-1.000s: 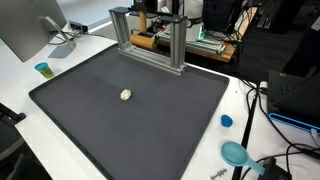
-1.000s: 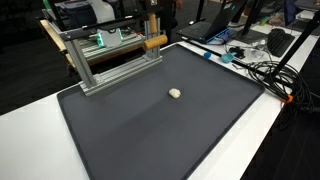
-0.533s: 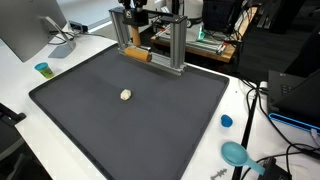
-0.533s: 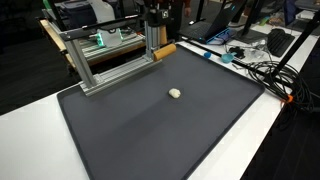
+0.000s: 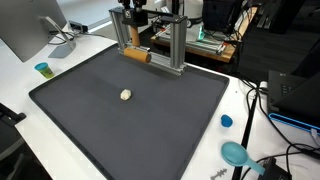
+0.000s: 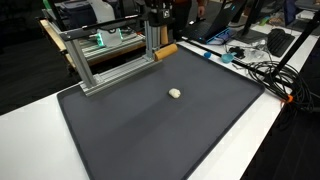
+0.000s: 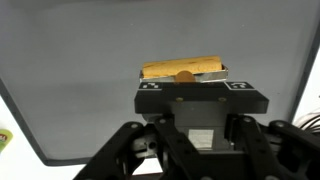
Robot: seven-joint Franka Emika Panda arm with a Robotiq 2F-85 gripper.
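Gripper (image 5: 134,49) is clamped on the upright handle of a tan wooden rod (image 5: 136,56). In the wrist view the rod (image 7: 182,69) sits crosswise beyond the jaws, both ends within the gripper's width. I've got it high over the middle part of the black mat (image 5: 150,125), rod roughly level and well above the mat. It doesn't touch the mat. In an exterior view the rod (image 6: 166,50) shows in front of the aluminium frame's right post. A small pale lump (image 5: 125,95) lies mid-mat, well below the gripper. Blue cup (image 5: 42,69) is off the mat on the left, blue cap (image 5: 226,121) off the right edge.
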